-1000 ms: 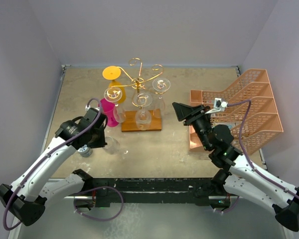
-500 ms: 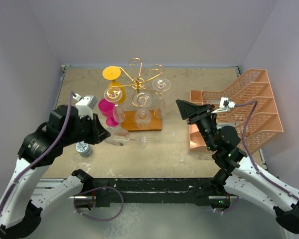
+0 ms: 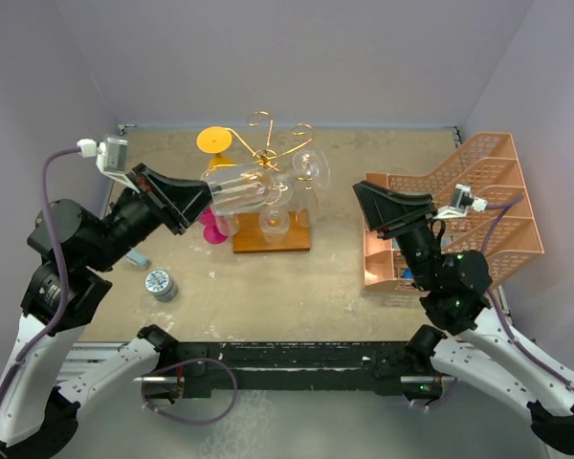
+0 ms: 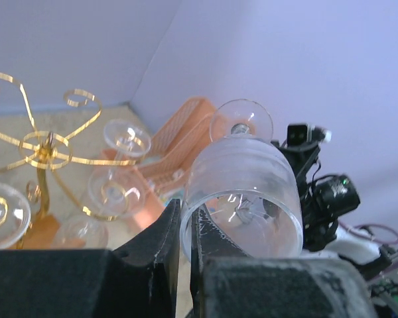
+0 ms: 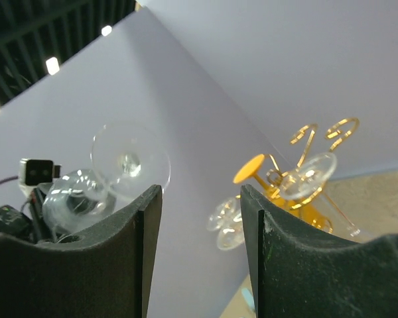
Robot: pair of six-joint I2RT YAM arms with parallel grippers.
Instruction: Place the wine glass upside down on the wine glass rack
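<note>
My left gripper [image 3: 201,196] is shut on the rim of a clear wine glass [image 3: 239,188] and holds it sideways in the air, foot pointing right, over the front of the wine glass rack [image 3: 271,153]. In the left wrist view one finger [image 4: 160,232] is outside the bowl [image 4: 242,189] and the other inside. The gold wire rack [image 4: 46,142] on its brown base [image 3: 301,239] carries several hanging glasses. My right gripper [image 3: 365,203] is open and empty, raised right of the rack; its view shows the held glass [image 5: 129,162] and the rack [image 5: 312,142].
An orange glass [image 3: 215,141] hangs on the rack's left arm and a magenta glass [image 3: 210,222] stands beside its base. A small silver tin [image 3: 159,284] and a pale blue item [image 3: 139,258] lie at the left. The salmon-pink tiered organizer [image 3: 469,206] stands at the right.
My left arm has lifted the wine glass off the table and carried it up and right to the rack's arms. My right arm has risen and shifted slightly right.
</note>
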